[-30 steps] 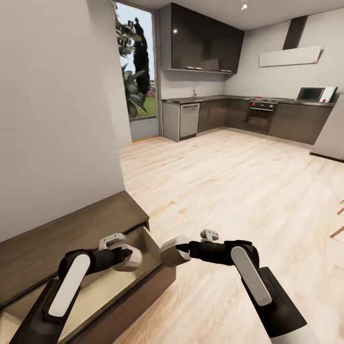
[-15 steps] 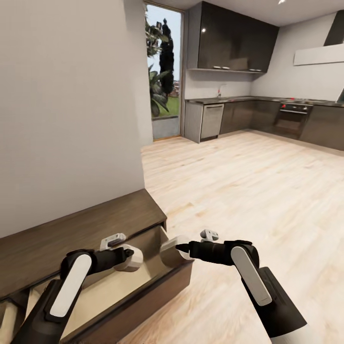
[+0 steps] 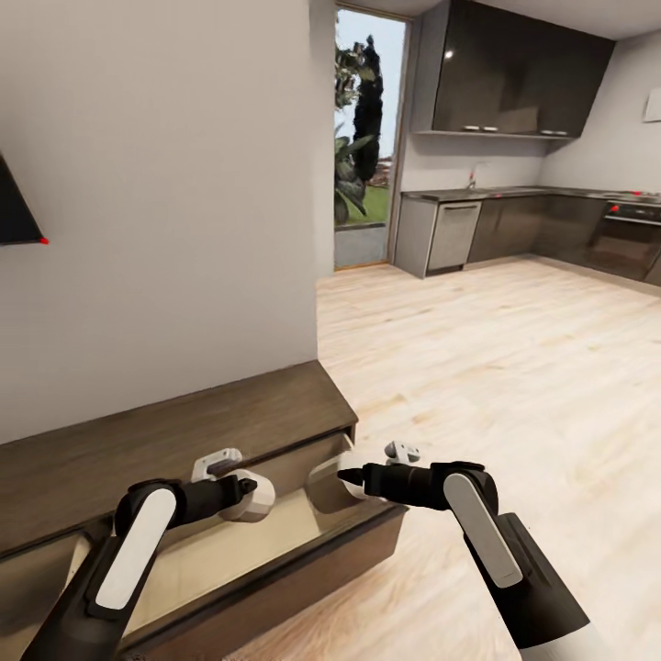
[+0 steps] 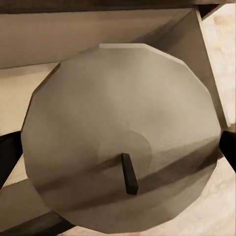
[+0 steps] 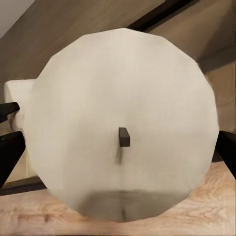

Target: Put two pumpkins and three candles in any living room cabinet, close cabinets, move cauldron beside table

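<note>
Right now each arm carries a candle, and both hang over the pulled-out drawer of the cabinet (image 3: 184, 431), which I take to be why they are held so low and forward: the pale compartment lies just beneath, ready to take them. The left tool (image 3: 250, 496) is pinched on a candle (image 3: 252, 494) above the drawer's pale floor; its wrist view looks straight onto the candle's flat top (image 4: 123, 142) with the short dark wick, dark finger edges at either side. The right tool (image 3: 338, 479) likewise pinches its candle (image 3: 329, 482), held above the drawer's end nearest the kitchen, close to its front rim; in its wrist view the cream disc (image 5: 123, 128) sits between two dark fingertips (image 5: 10, 147). The two candles are near each other but apart. My guess is that the release step is next, and both should clear the drawer's front edge first. Beyond the cabinet's end, bare wood floor (image 3: 496, 367) runs to glossy dark kitchen cupboards (image 3: 514, 83) and a glass door (image 3: 367, 147). No pumpkin or cauldron is anywhere I can see.
</note>
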`<state>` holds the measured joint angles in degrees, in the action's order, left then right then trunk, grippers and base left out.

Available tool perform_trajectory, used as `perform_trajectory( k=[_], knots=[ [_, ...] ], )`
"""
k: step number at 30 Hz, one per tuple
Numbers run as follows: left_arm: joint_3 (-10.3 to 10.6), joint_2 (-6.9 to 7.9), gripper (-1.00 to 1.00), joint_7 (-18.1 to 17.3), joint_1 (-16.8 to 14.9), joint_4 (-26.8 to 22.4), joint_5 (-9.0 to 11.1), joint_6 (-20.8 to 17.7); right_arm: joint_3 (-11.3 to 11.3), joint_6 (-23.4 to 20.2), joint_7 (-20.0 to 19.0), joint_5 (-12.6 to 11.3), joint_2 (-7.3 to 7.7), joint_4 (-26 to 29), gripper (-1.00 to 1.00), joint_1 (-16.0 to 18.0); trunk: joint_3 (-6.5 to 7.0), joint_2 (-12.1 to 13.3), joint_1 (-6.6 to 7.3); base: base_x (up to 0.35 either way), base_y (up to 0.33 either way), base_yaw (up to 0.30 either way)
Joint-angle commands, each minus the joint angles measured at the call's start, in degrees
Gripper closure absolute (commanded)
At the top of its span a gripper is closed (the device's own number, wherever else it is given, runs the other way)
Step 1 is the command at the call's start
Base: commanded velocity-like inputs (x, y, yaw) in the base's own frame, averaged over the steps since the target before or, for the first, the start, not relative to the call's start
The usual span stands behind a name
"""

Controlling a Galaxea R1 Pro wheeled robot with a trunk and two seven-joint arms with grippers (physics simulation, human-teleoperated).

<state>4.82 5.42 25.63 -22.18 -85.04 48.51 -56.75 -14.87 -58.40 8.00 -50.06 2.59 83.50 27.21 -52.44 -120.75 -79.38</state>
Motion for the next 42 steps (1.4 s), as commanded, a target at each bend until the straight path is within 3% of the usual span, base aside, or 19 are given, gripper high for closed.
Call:
perform_trajectory(
  k=[1, 12, 23, 28, 30, 42],
  knots=[
    [0.11, 0.03, 1.00, 0.55, -0.06, -0.03, 0.71, -0.02, -0.07, -0.05, 0.61, -1.00, 0.05, 0.09, 1.00, 0.03, -0.05, -0.03, 0.01, 0.000, 0.000, 0.293],
    [0.23, 0.01, 1.00, 0.56, -0.06, -0.03, 0.63, 0.05, -0.07, -0.05, 0.61, -1.00, -0.02, 0.09, 1.00, 0.03, -0.05, -0.03, 0.01, 0.032, -0.038, 0.293],
    [0.28, 0.05, 1.00, 0.56, -0.06, -0.03, 0.55, 0.06, -0.04, 0.10, 0.47, -1.07, 0.27, 0.10, 1.00, 0.03, -0.06, -0.03, 0.01, 0.241, -0.162, 0.274],
    [0.28, 0.04, 1.00, 0.56, -0.06, -0.03, 0.62, 0.06, -0.15, 0.28, 0.44, -1.09, 0.34, 0.09, 1.00, 0.03, -0.08, -0.03, 0.01, 0.271, -0.074, 0.045],
    [0.95, 0.34, 1.00, 0.01, 0.61, -0.04, 1.10, 0.50, -0.80, -0.09, 0.11, -0.04, 0.22, -0.58, 1.00, 0.02, -0.09, -0.03, 0.01, 0.000, 0.000, 0.000],
    [2.56, -0.21, 1.00, -0.50, 2.92, 2.50, 1.27, -0.03, -1.47, -0.31, -0.88, 0.12, 0.73, -4.51, 1.00, -0.20, -0.09, -0.03, 0.01, -0.084, 0.000, 0.000]
  ],
)
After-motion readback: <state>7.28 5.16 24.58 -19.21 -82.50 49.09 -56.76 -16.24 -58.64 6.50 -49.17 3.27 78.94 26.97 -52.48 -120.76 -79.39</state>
